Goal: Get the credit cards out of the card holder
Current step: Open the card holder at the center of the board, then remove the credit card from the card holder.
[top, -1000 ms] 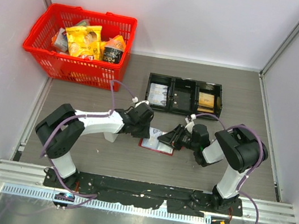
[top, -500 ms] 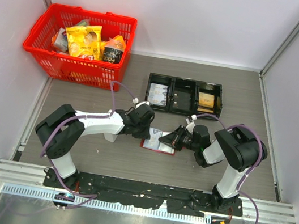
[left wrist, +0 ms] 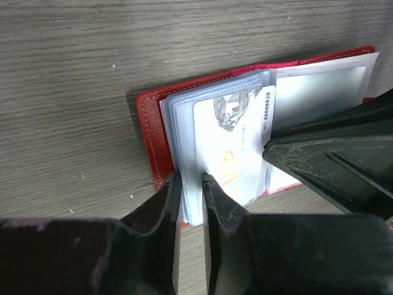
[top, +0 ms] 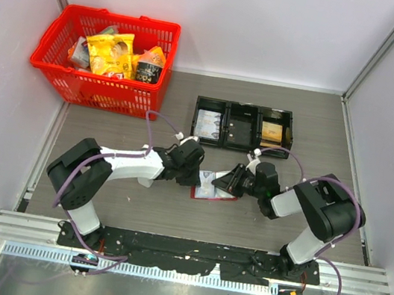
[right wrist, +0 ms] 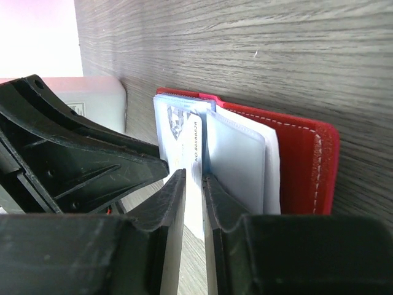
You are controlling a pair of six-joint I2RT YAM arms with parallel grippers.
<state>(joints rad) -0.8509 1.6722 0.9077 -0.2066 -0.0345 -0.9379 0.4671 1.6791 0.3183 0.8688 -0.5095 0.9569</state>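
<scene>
The red card holder (top: 213, 198) lies open on the table between my two grippers. In the left wrist view, my left gripper (left wrist: 190, 195) is shut on the near edge of its clear sleeves, next to the red cover (left wrist: 150, 135). A whitish credit card (left wrist: 236, 147) with faint print sticks partway out of a sleeve. In the right wrist view, my right gripper (right wrist: 193, 187) is slightly open around that card's edge (right wrist: 195, 161), beside the card holder's sleeves and red cover (right wrist: 304, 166). From above, the left gripper (top: 196, 176) and right gripper (top: 221, 186) face each other over the card (top: 209, 188).
A black three-compartment tray (top: 245, 107) with cards in it stands just behind the card holder. A red basket (top: 108, 92) of snack packets sits at the back left. White walls close in both sides and the back.
The left gripper and the card holder have shifted slightly to the right. The right arm's elbow has swung out to the right. Both grippers have closed further.
</scene>
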